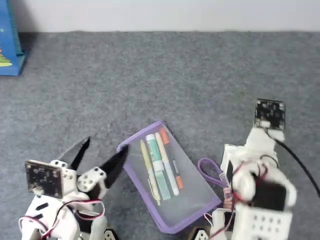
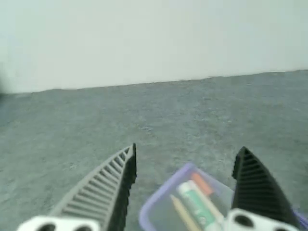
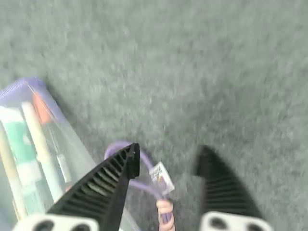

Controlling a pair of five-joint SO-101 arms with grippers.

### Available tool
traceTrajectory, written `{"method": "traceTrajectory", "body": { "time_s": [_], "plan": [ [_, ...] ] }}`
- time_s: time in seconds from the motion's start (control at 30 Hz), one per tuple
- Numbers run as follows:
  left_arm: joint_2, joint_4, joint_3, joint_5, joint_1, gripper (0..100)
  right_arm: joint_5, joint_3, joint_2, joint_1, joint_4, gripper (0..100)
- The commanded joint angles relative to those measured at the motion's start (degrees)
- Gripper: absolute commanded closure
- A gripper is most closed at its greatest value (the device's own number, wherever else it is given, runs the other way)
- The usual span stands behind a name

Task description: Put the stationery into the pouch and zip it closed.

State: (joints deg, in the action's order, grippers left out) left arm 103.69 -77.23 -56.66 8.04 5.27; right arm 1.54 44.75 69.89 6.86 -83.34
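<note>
A clear pouch with purple trim (image 1: 167,187) lies on the grey carpet at the front centre, with several pens and markers (image 1: 161,166) inside it. Its purple loop strap (image 1: 209,170) trails off toward the right arm. My left gripper (image 1: 102,152) stands open just left of the pouch's far corner, and the left wrist view has the pouch (image 2: 192,202) between and beyond its fingers (image 2: 113,190). My right gripper (image 3: 166,166) is open above the purple strap (image 3: 139,180) and its small tag (image 3: 161,177), beside the pouch (image 3: 33,144).
A blue box (image 1: 10,42) stands at the far left edge by the white wall. Grey carpet (image 1: 165,80) stretches bare behind the pouch.
</note>
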Motion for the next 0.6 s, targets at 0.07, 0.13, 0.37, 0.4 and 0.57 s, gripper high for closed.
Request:
{"method": "traceTrajectory", "body": {
  "time_s": [0.07,0.13,0.37,0.4,0.57],
  "plan": [
    [0.7,-3.3,1.7,-5.7,-8.0,91,0.4,6.1,14.5,0.5,0.2,89.5],
    [0.7,-4.0,1.1,-9.3,-9.0,99,0.3,10.1,19.8,0.5,0.7,92.7],
    [0.7,-3.7,-8.0,-10.7,-10.9,99,0.1,21.1,34.7,0.7,2.7,99.2],
    [0.7,-3.7,-9.1,-10.7,-10.9,99,0.2,21.1,34.1,0.7,2.4,99.1],
    [0.7,-2.1,-16.3,-10.6,-10.9,99,0.3,25.6,32.5,0.5,3.5,99.0]
  ]
}}
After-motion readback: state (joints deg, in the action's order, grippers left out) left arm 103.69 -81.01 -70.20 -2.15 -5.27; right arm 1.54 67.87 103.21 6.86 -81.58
